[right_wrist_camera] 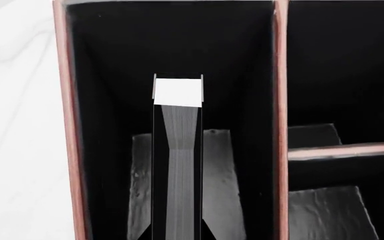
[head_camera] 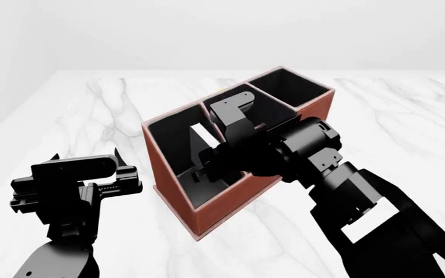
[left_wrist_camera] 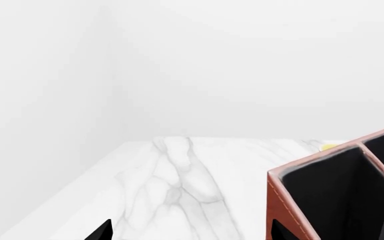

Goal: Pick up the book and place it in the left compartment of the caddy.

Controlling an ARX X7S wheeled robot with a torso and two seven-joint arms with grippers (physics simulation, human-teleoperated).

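Note:
The reddish-brown caddy (head_camera: 230,204) stands on the marble table, and one corner of it shows in the left wrist view (left_wrist_camera: 287,200). My right gripper (right_wrist_camera: 173,235) reaches down into the left compartment (right_wrist_camera: 105,75), the long black-lined bay (head_camera: 172,152). It is shut on the black-covered book (right_wrist_camera: 176,150), gripping its two covers, with the white page edges facing the camera. In the head view the book (head_camera: 204,138) shows as a pale strip inside that bay, with the right gripper (head_camera: 205,163) mostly hidden by the arm. My left gripper (head_camera: 85,155) is open and empty, left of the caddy (left_wrist_camera: 190,232).
White marble table (head_camera: 91,104) with a plain white wall behind it. The caddy's middle bay, with its low divider (right_wrist_camera: 345,150), lies beside the left compartment. A small yellow thing (left_wrist_camera: 327,147) shows behind the caddy. The table's left edge (left_wrist_camera: 78,175) is near my left gripper.

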